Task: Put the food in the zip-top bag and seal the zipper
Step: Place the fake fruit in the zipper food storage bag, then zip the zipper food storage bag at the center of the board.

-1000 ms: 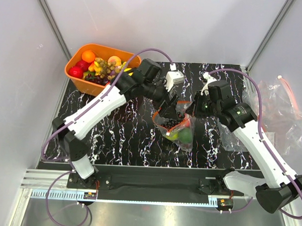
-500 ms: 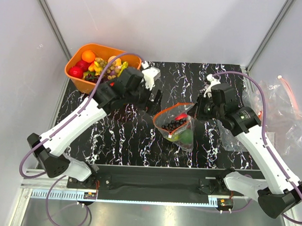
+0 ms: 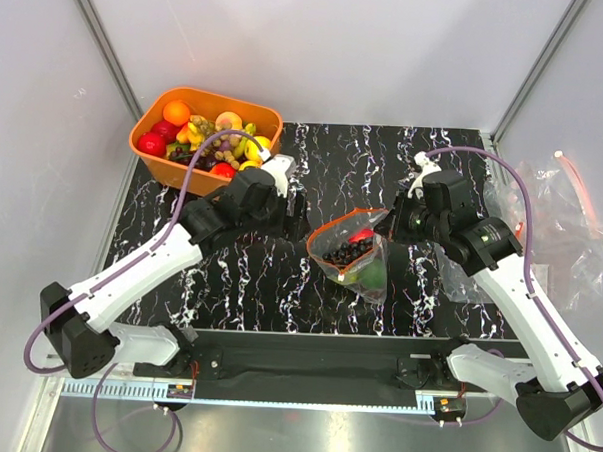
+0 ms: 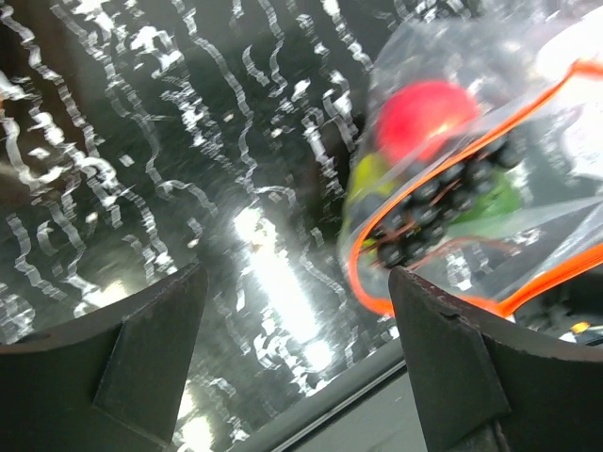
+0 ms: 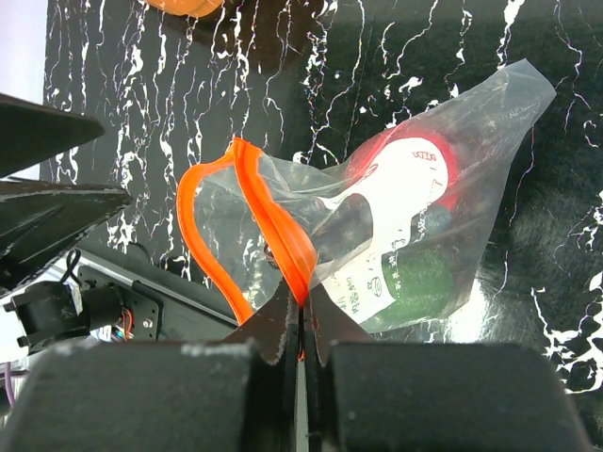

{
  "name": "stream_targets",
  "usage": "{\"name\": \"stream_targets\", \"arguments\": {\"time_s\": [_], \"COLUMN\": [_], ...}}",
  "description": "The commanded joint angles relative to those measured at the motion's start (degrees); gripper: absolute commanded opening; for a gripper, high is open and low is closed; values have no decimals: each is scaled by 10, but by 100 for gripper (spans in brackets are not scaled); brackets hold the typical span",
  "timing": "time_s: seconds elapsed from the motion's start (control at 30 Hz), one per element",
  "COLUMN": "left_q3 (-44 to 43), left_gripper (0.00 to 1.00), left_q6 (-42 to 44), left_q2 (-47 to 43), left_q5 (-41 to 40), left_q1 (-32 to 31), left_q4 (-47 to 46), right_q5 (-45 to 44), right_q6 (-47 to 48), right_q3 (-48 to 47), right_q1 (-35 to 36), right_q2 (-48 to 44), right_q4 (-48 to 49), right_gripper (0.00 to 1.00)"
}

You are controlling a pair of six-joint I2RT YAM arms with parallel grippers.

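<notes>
- Zipper (image 5: 270,217) clenched in right end effector (image 5: 301,315), zip-top bag (image 5: 471,141) mouth gaping mid-bench.
- Left end effector (image 4: 297,282) released, empty, beside the bag.
- Grape bunch (image 3: 348,252), red apple (image 4: 424,118) inside.

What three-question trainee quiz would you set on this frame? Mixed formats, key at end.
1. Name the dark fruit inside the zip-top bag.
2. The right pincer is clamped on: A the zipper; B the bag's bottom corner; C nothing.
3. True or false: the left pincer holds a fruit.
Key: 1 the grape bunch; 2 A; 3 false, it is open and empty.
</notes>
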State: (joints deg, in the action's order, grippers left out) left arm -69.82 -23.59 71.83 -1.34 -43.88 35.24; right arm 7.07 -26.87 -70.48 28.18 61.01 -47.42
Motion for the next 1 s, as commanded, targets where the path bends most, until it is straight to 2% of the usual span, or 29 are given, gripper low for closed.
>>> {"name": "stream_targets", "arguments": {"time_s": [0.0,0.13,0.17,0.23,0.27,0.37,0.4,0.5,0.67,0.8,0.97], "left_q3": [13,17,15,12,12,16,18,18,-7,-92,-161], "left_gripper": [82,76,69,62,53,38,25,2,0,0,0], "left_q6": [-29,-43,-42,-42,-43,-44,-44,-45,-43,-29,-39], "left_q2": [16,45,52,68,71,76,76,73,65,81,110], "left_q5": [41,71,72,79,82,95,100,116,134,146,191], "left_q1": [-1,-1,-1,-2,-1,-2,-2,-2,-2,-2,-20], "left_q4": [-87,-113,-113,-110,-107,-112,-115,-119,-111,-72,-78], "right_q5": [10,12,14,13,13,11,11,11,8,18,25], "right_q6": [-9,-8,-9,-8,-8,-8,-8,-7,-24,-81,-127], "right_q3": [-10,-15,-16,-19,-19,-20,-21,-22,-23,-20,-5], "right_q1": [1,2,1,1,1,1,2,1,2,4,43], "right_q2": [-17,-15,-14,-14,-14,-9,-8,-4,10,48,67], "right_q4": [15,12,10,7,6,1,0,-1,1,-5,54], "right_gripper": [0,0,0,0,0,0,0,0,0,0,0]}}
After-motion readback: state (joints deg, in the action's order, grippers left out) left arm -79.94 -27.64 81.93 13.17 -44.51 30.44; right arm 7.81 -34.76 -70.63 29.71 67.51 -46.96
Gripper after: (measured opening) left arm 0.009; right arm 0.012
